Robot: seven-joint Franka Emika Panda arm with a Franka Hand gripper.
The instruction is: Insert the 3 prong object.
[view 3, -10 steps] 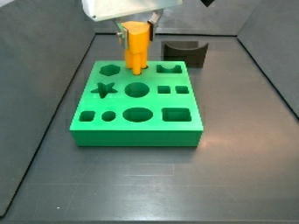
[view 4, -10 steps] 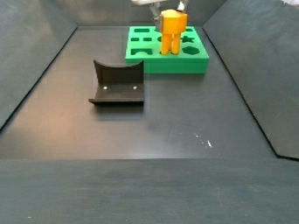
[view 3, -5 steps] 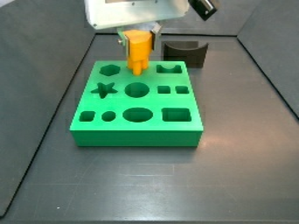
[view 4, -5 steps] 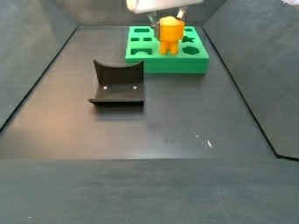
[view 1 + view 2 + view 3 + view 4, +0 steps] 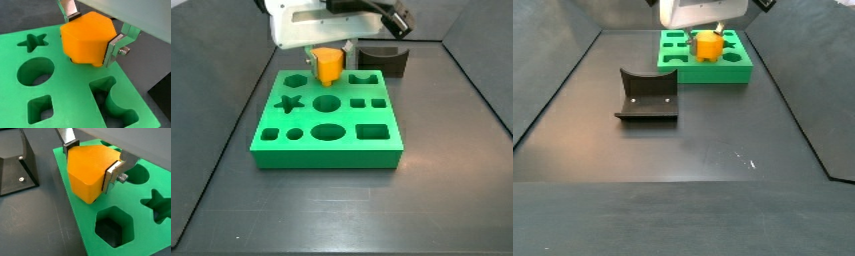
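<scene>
The 3 prong object [image 5: 329, 68] is an orange-yellow plastic piece. My gripper [image 5: 329, 52] is shut on it, one silver finger [image 5: 113, 50] on each side. It stands upright over the back row of the green block [image 5: 329, 125], with its lower end down in one of the block's holes. In both wrist views the piece's broad top [image 5: 83, 37] [image 5: 90, 170] fills the space between the fingers, so the hole under it is hidden. In a side view the gripper [image 5: 711, 34] is low over the block [image 5: 727, 70] and only a short part of the piece [image 5: 710, 47] shows.
The block has several shaped holes: star [image 5: 32, 41], round [image 5: 33, 75], arch [image 5: 113, 100] and hexagon [image 5: 110, 228]. The dark fixture [image 5: 382, 60] stands just beyond the block's back right corner; it also shows in a side view [image 5: 647, 97] and in a wrist view [image 5: 13, 163]. Dark walls enclose the floor.
The gripper has moved down with the orange piece. The piece has sunk lower into the green block, so less of it shows above the block's top.
</scene>
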